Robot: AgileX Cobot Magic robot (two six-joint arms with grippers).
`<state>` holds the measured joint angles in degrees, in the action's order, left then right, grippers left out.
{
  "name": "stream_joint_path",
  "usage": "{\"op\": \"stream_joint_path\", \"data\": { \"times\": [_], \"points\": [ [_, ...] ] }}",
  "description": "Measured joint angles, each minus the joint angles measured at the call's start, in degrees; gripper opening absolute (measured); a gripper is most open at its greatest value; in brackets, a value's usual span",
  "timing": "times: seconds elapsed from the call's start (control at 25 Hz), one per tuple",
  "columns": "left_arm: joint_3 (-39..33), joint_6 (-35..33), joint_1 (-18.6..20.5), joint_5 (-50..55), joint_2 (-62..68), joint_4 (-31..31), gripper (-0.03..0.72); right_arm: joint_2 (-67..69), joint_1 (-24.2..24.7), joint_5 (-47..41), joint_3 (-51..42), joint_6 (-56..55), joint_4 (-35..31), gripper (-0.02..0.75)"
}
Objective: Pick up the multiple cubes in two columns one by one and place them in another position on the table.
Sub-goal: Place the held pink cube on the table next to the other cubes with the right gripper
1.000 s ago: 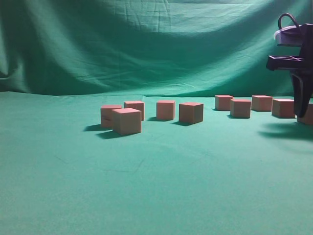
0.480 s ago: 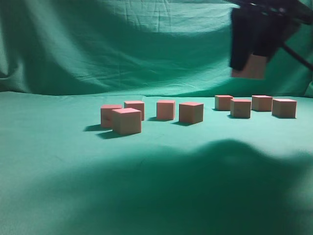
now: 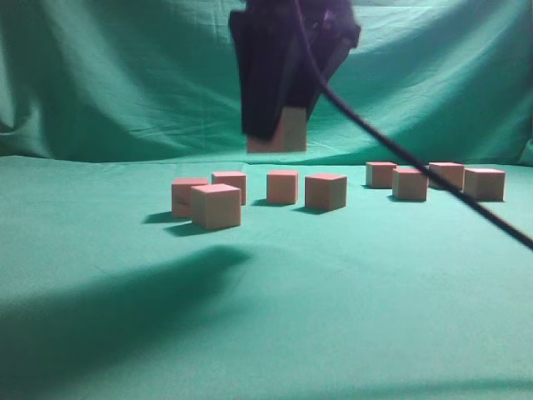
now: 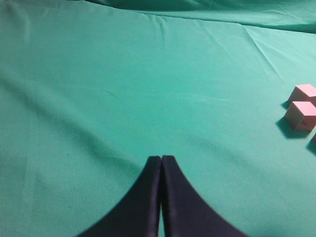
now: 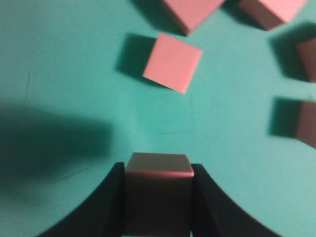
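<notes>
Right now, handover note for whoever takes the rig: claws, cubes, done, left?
Right claw: shut on a cube, held in the air above the left group of five cubes.
Left claw: shut, empty, over bare cloth.
Four more cubes sit in the right group.
Done: one cube lifted.
Left: set it down, then move the others one by one.

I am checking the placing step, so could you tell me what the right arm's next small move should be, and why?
Probably lower the cube onto bare green cloth near the left group of cubes. The right end effector grips it well above the table, hanging over that group, and the right wrist view shows open cloth below the grip, with the nearest cube farther ahead.
</notes>
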<state>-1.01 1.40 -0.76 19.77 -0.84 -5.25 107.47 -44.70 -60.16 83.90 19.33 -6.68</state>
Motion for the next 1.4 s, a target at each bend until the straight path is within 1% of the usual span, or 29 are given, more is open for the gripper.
{"op": "stream_joint_path", "data": {
  "times": [0.16, 0.36, 0.76, 0.92, 1.36, 1.4],
  "points": [
    [0.0, 0.0, 0.0, 0.0, 0.0, 0.0, 0.0, 5.12, -0.64, -0.97, 3.09, 2.5, 0.85, 0.26],
    [0.0, 0.0, 0.0, 0.0, 0.0, 0.0, 0.0, 8.61, -0.64, -0.71, 4.12, 4.69, 2.09, 0.26],
    [0.0, 0.0, 0.0, 0.0, 0.0, 0.0, 0.0, 10.89, -0.64, 3.72, 4.43, 5.04, 2.22, 0.26],
    [0.0, 0.0, 0.0, 0.0, 0.0, 0.0, 0.0, 11.48, -0.64, 4.81, 4.43, 5.04, 0.96, 0.26],
    [0.0, 0.0, 0.0, 0.0, 0.0, 0.0, 0.0, 11.62, -0.64, 3.62, 4.43, 4.8, -0.17, 0.26],
    [0.0, 0.0, 0.0, 0.0, 0.0, 0.0, 0.0, 11.62, -0.64, 3.01, 4.43, 4.68, -0.17, 0.316]
  ]
}}
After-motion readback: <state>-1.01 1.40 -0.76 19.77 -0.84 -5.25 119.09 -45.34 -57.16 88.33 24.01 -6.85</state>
